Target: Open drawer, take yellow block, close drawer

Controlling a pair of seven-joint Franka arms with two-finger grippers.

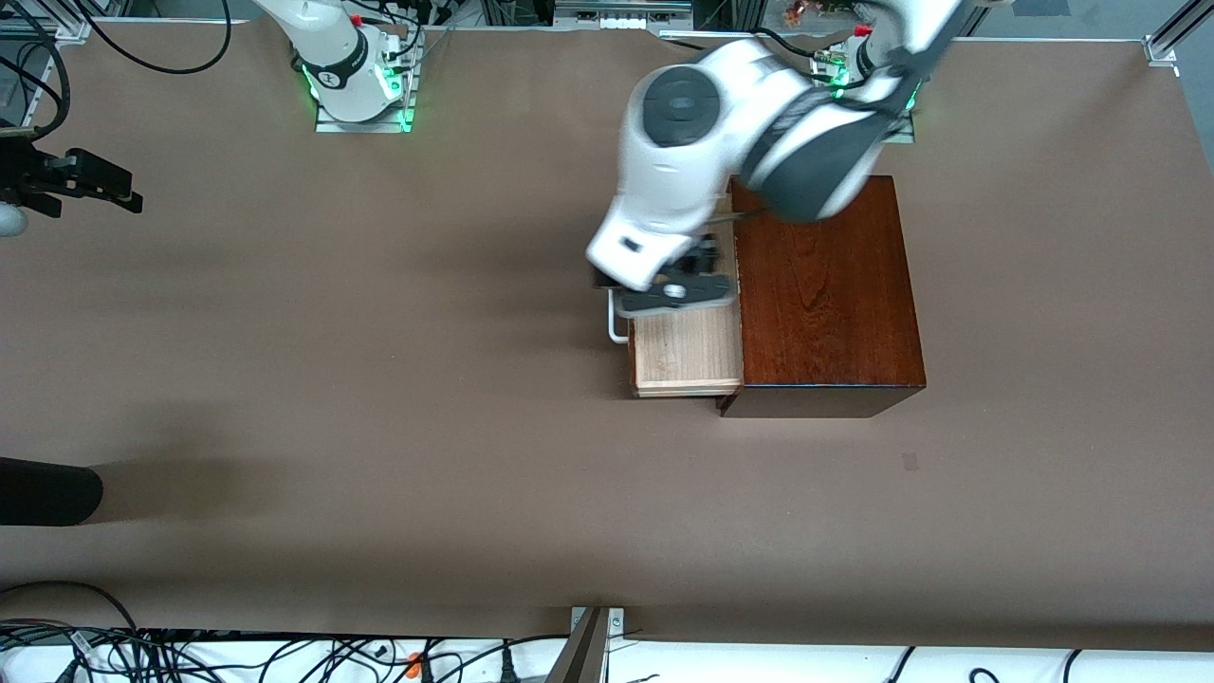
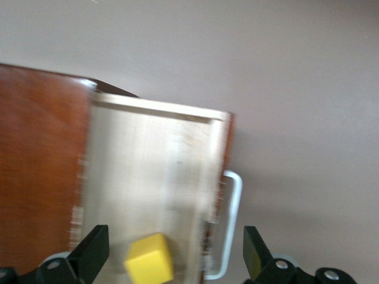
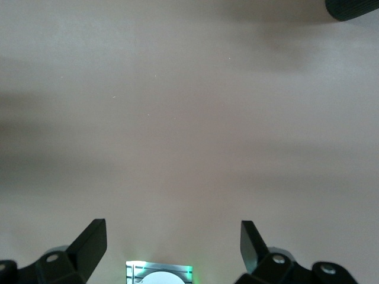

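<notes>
- Drawing the left arm away from the yellow block [image 2: 150, 259] is the step now; the drawer [image 1: 686, 358] is already pulled out of the dark wooden box [image 1: 823, 289].
- The block sits in the drawer's tray, near the white handle [image 2: 232, 225].
- The left gripper [image 2: 174, 248] hangs over the drawer, fingers wide apart, holding nothing.
- Next, I think it must move clear so the right gripper can come for the block.
- The right gripper [image 3: 173, 245] waits over bare table [image 3: 189, 118], fingers wide apart too.
</notes>
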